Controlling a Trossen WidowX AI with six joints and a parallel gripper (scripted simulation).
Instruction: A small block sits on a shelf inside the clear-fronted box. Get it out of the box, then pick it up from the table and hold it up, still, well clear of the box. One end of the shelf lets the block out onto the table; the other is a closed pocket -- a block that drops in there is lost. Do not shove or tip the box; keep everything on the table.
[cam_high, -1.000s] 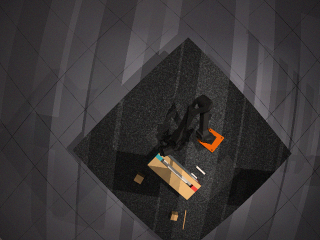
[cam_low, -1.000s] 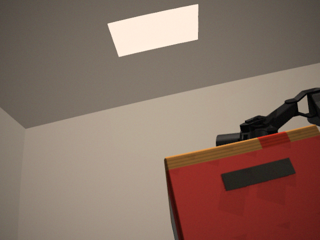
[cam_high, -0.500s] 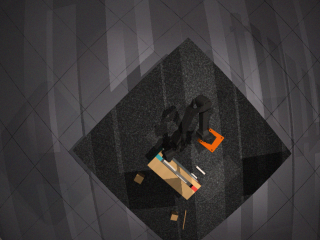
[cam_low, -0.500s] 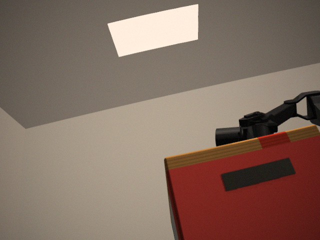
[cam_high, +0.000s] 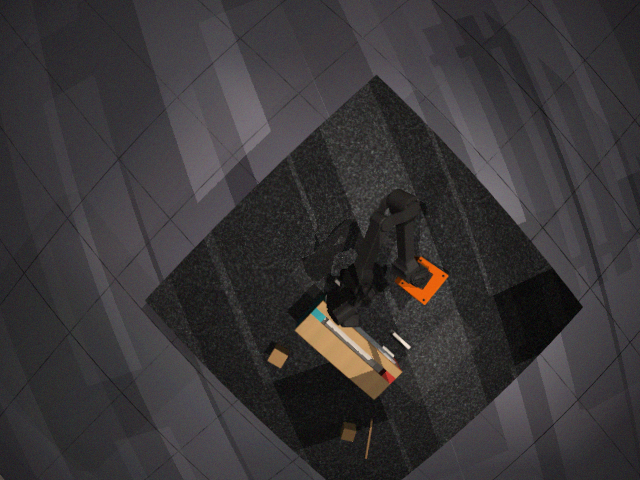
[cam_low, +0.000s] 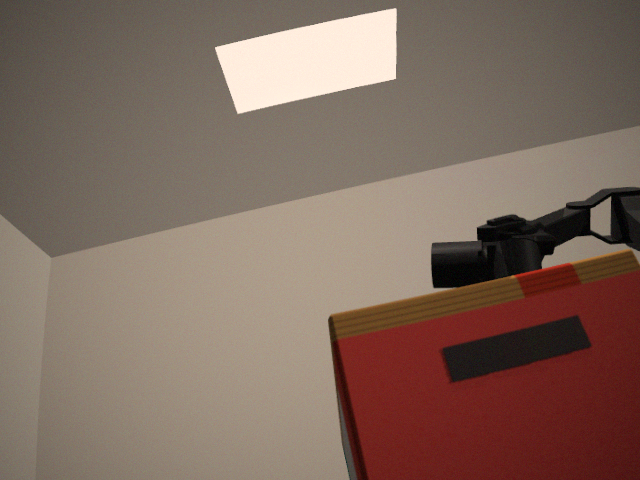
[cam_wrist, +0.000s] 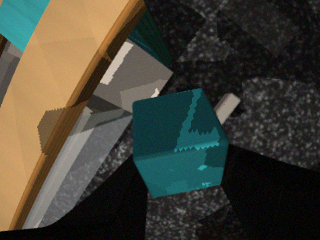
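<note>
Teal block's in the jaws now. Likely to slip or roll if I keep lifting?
The teal block looks rigid with flat faces, so the gripper, shut on it, probably holds firm. It sits skewed in the wrist view, so it might twist. If dropped, it should settle, not roll.

from my exterior view the box (cam_low: 496, 382) is cut off at the right and bottom edges and hides the arm's (cam_low: 522, 242) lower part. on top view, the arm hides the teal block. wrist view crops the dark fingers.
</note>
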